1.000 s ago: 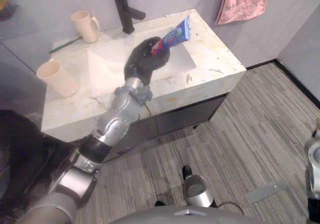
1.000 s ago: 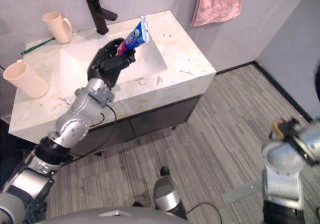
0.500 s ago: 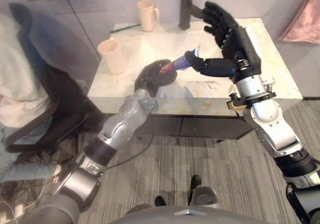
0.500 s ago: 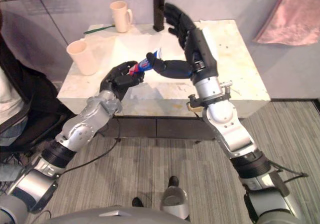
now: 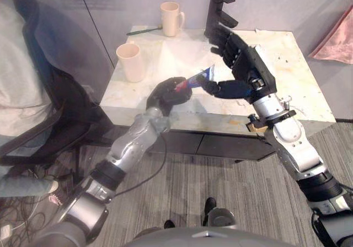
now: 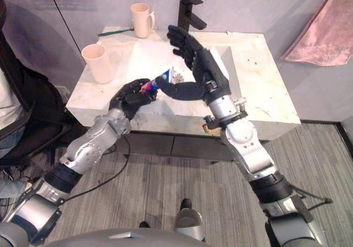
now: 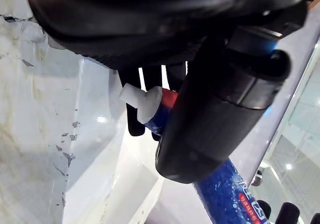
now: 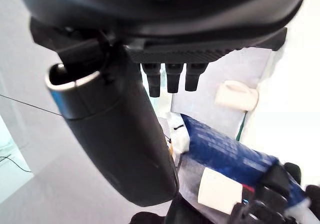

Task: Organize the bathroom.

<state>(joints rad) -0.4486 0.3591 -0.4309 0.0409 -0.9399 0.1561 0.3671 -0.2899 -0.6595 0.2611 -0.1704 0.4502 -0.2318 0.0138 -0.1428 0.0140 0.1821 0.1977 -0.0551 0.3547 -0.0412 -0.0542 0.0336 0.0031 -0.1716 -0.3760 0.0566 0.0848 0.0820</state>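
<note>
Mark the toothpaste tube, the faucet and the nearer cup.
toothpaste tube (image 5: 199, 79), left eye view, blue body between the two hands
faucet (image 6: 189, 10), right eye view, black upright column
nearer cup (image 5: 132, 62), left eye view, outer wall

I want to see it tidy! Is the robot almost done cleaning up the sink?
Not yet. The left hand grips the toothpaste tube over the counter, and the open right hand reaches for its far end. The toothbrush lies loose behind the two cups, so most tidying looks left.
</note>
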